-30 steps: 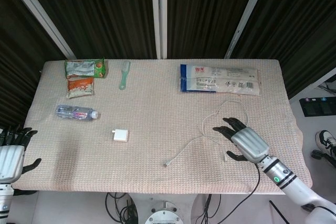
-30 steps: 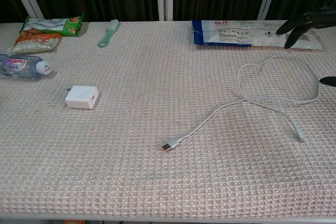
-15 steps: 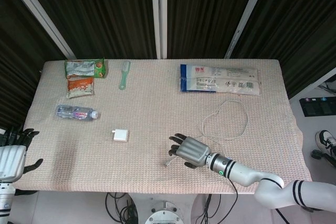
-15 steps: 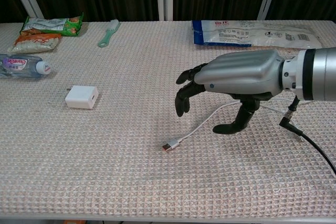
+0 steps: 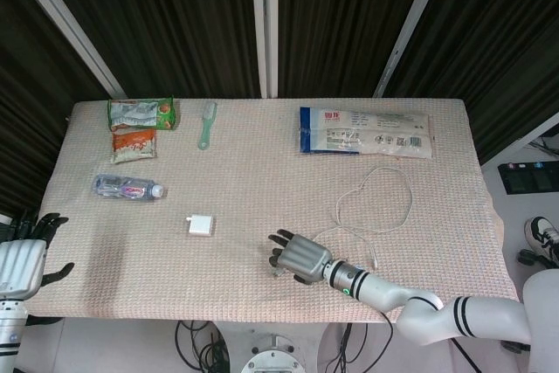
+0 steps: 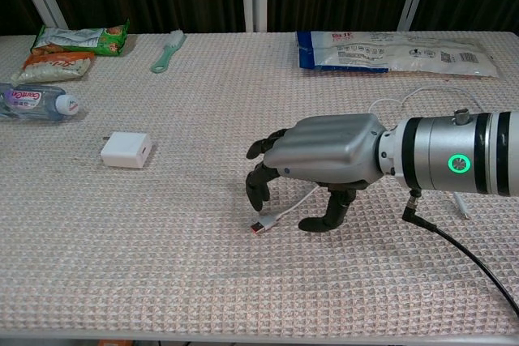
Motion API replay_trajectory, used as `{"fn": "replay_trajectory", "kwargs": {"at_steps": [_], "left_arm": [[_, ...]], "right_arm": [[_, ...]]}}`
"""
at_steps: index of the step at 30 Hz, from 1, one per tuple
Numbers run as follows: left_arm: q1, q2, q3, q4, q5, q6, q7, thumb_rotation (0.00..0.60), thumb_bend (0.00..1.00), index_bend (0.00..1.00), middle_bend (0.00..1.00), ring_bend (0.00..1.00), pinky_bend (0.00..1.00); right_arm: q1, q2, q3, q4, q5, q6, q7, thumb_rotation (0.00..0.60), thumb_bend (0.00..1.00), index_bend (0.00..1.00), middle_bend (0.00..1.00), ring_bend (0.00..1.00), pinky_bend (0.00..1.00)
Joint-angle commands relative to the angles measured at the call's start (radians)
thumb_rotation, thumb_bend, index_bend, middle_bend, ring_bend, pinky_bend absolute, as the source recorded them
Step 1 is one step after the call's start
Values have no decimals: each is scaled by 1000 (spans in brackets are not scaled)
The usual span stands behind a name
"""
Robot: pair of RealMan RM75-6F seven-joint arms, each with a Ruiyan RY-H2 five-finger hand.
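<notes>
A white USB cable [image 5: 410,201] loops across the right half of the table, and its metal plug [image 6: 258,226] lies near the front middle. My right hand [image 6: 320,160] hovers low over that plug end. Its dark fingers [image 6: 259,184] curl down just behind the plug, and the thumb touches the cloth beside the cable [image 6: 284,211]. It grips nothing that I can see. In the head view the right hand [image 5: 297,257] sits right of the white charger block [image 5: 200,225]. My left hand [image 5: 19,255] stays off the table's left front corner with its fingers spread and holds nothing.
A water bottle [image 5: 128,187] lies at the left, with two snack packs [image 5: 140,113] behind it. A green brush [image 5: 206,124] and a blue-and-white bag [image 5: 365,131] lie along the far side. The charger block [image 6: 127,150] sits left of my right hand.
My right hand swept from the table's right side to the front middle and dropped low over the cable's plug end. The left hand barely moved.
</notes>
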Motion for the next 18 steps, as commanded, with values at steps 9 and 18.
{"fn": "replay_trajectory", "kwargs": {"at_steps": [9, 18], "left_arm": [[3, -3, 6, 14, 0, -1, -17, 600, 115, 216, 183, 31, 0], [3, -5, 9, 20, 0, -4, -22, 600, 116, 216, 183, 31, 0]], "right_arm": [[44, -35, -25, -1, 100, 22, -110, 600, 323, 356, 288, 44, 98], [69, -47, -54, -20, 162, 52, -173, 600, 327, 365, 289, 44, 98]]}}
